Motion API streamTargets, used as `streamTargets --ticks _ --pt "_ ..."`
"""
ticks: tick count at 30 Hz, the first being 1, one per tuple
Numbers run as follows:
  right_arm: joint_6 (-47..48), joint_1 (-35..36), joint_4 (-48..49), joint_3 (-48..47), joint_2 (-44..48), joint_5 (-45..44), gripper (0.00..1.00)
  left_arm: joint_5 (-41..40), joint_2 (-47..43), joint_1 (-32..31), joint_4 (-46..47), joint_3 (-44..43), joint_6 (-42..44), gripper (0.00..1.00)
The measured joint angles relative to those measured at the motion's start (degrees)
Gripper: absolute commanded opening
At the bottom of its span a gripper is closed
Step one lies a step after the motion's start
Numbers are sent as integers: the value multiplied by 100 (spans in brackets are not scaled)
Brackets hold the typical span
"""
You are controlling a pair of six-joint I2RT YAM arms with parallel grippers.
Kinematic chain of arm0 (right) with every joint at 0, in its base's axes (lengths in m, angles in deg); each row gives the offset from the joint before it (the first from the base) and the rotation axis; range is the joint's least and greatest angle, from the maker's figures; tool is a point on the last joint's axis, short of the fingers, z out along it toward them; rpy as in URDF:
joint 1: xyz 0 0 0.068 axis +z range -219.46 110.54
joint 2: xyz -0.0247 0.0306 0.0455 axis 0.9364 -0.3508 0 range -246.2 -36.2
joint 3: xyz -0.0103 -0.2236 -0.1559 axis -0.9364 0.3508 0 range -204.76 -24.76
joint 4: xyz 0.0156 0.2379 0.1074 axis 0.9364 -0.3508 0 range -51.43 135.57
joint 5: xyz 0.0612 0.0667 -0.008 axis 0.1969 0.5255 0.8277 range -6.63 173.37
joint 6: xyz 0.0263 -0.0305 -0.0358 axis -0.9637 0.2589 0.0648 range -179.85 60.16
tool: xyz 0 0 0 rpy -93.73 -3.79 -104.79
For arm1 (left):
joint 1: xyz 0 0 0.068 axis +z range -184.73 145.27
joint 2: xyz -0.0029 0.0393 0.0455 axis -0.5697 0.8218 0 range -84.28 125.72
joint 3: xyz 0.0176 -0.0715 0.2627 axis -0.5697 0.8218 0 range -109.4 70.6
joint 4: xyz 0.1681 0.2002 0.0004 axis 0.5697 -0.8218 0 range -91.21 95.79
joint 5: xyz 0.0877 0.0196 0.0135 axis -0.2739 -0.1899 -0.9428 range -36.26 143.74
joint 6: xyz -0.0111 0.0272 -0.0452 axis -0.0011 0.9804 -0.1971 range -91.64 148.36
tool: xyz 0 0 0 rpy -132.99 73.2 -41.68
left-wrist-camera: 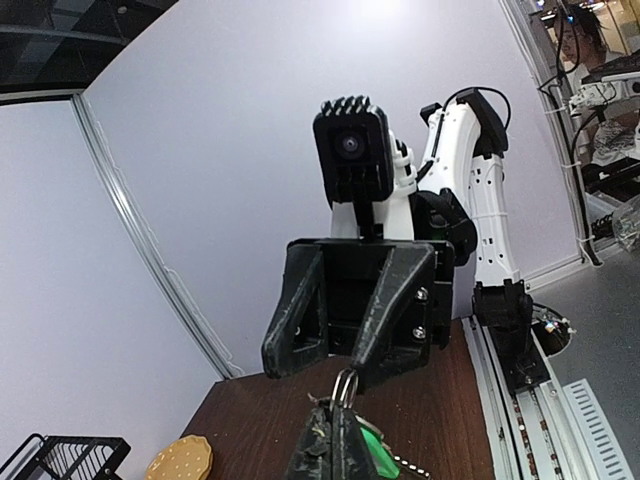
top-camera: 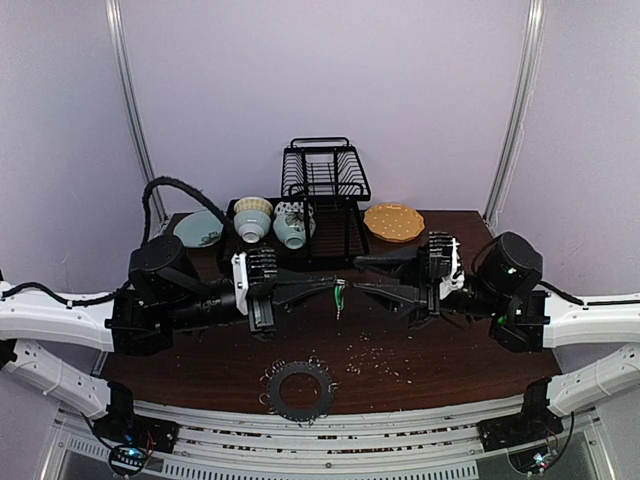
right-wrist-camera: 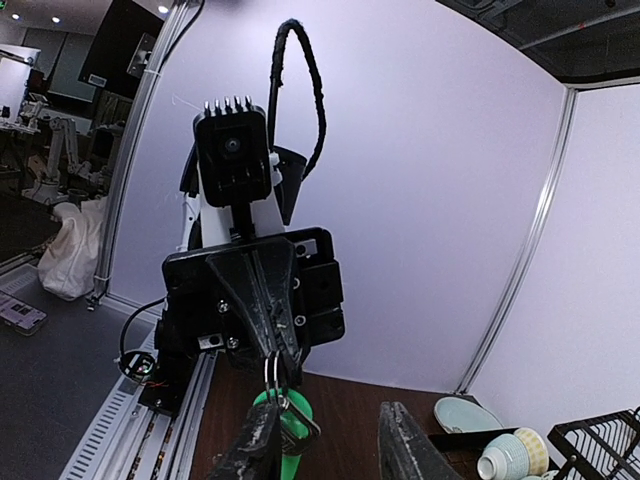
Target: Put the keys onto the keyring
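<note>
The keyring [top-camera: 298, 390], a flat dark grey disc fringed with small wire loops, lies on the table near the front edge, below both grippers. My left gripper [top-camera: 333, 284] is shut on a small silvery split ring [left-wrist-camera: 345, 385] from which the green-headed key [top-camera: 340, 296] hangs. The left gripper's own view shows its closed tips [left-wrist-camera: 338, 445] and the key [left-wrist-camera: 372, 445]. My right gripper [top-camera: 357, 277] faces it, open, one finger [right-wrist-camera: 258, 440] right beside the ring [right-wrist-camera: 270, 368] and key [right-wrist-camera: 292, 440]; I cannot tell if it touches. Both are held above the table.
A black dish rack [top-camera: 325, 175] stands at the back with stacked bowls [top-camera: 253, 218] in its lower left part. A pale blue plate [top-camera: 198, 230] lies at the back left and a tan plate [top-camera: 393, 222] at the back right. Pale crumbs [top-camera: 375, 355] are scattered right of centre.
</note>
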Motion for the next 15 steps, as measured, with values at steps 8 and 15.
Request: streamTargets --ticks 8,15 --pt "-37 0 136 9 -72 254 29 50 -59 0 352 0 -22 0" --pt "-192 0 214 -22 -238 522 21 59 -57 0 385 0 -22 0"
